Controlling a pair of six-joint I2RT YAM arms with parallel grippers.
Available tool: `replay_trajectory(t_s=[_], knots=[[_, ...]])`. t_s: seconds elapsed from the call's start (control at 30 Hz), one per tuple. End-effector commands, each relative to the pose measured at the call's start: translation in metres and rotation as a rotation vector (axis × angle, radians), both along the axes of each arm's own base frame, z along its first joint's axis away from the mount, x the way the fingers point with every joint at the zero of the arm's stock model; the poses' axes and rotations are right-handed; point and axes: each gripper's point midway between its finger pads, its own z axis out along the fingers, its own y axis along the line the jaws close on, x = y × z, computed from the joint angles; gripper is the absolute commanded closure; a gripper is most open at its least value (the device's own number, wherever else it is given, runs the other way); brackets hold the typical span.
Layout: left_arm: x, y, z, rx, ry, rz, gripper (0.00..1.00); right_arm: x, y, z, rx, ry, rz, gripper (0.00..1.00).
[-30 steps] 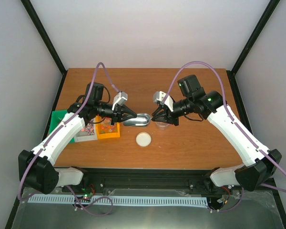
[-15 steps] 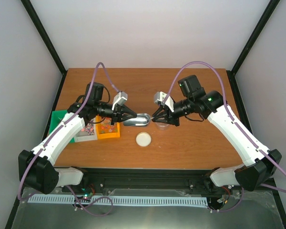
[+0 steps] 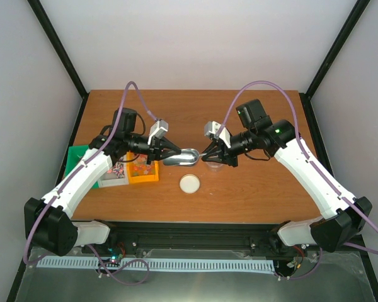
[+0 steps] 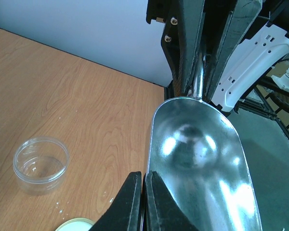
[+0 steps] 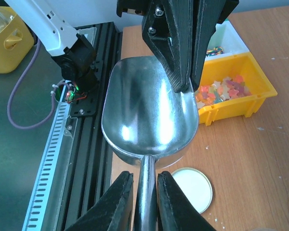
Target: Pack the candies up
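Left claw (image 4: 143,195) gripping scoop (image 4: 197,154), star-shaped multicoloured candies (image 5: 226,89)

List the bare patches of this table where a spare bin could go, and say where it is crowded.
Free: the far strip of the table along its back edge, and the near right, between the white lid and the right arm. Crowded: the bins at the left edge, and the middle around the scoop and clear jar.
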Motion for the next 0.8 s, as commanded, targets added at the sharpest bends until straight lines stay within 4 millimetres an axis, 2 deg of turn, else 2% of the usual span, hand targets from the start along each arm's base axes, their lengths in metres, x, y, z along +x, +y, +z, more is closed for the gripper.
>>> replay_trajectory(t_s=[0.0,0.17,0.3,0.5,0.77], knots=[[-0.0024,0.0001,0.0131,-0.043,-0.025,-0.021,0.99,-0.0025,-0.0001,0.0004,0.015,0.017,0.013,0.84],[-0.0029,0.0004,0.0125,-0.042,-0.027,-0.020,0.99,-0.0024,0.0014,0.0028,0.027,0.018,0.017,0.88],[-0.0038,0.0007,0.0107,-0.041,-0.024,-0.021,0.99,-0.0026,0.0020,0.0053,0.037,0.022,0.016,0.84],[-0.0045,0.0009,0.0105,-0.042,-0.026,-0.023,0.99,-0.0020,0.0034,0.0069,0.047,0.029,0.017,0.86],[-0.0035,0.0011,0.0101,-0.036,-0.030,-0.016,0.99,-0.0013,0.0037,0.0041,0.042,0.033,0.017,0.97]])
